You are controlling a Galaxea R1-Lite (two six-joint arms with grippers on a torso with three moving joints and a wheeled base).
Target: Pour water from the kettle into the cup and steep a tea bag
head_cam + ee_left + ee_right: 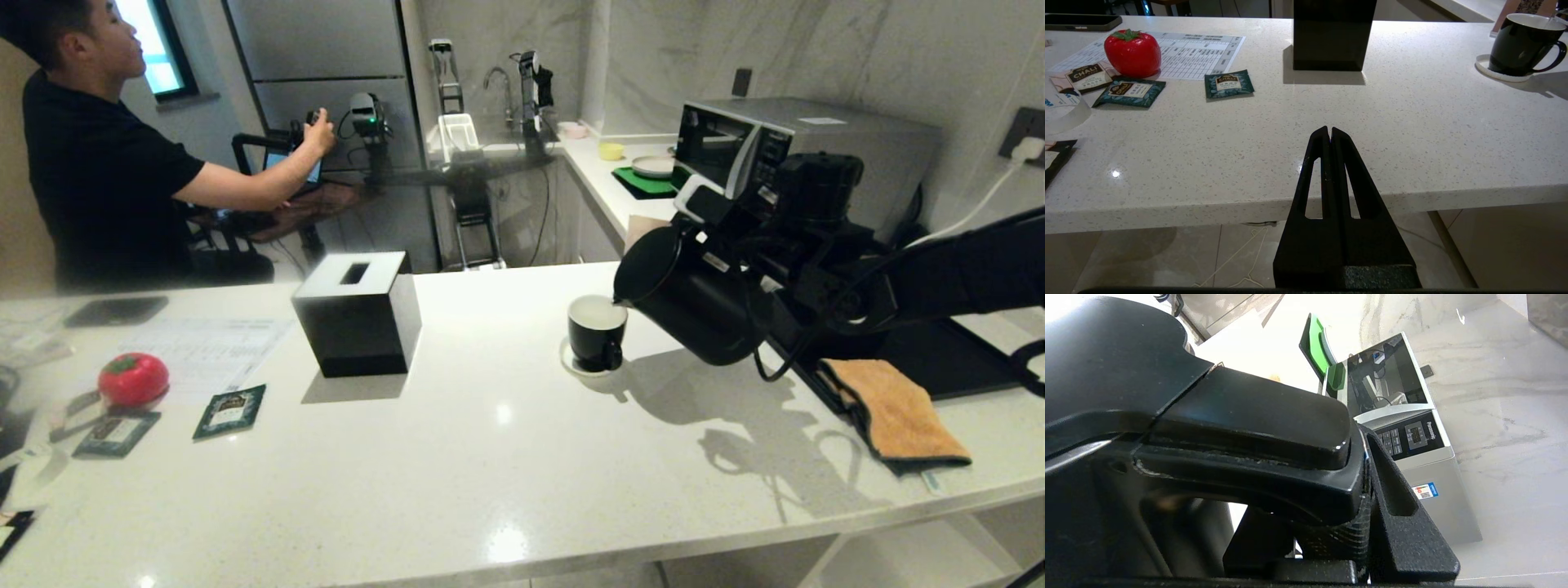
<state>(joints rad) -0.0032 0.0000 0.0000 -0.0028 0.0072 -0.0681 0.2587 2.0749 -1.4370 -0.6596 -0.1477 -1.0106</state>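
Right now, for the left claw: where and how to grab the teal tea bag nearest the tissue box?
Take the tea bag by one edge, coming from above. It lies flat on the counter, clear of the paper and the tomato, so a side approach finds nothing to pinch. The left claw is shut, so open it first.

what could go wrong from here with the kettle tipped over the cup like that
The kettle is tilted in the right hand with its spout at the rim of the cup; water could miss and run onto the saucer or counter. The cup doesn't look full yet, but it may overflow if the pour goes on too long. The hand grips only the handle, so the kettle might slip or swing.
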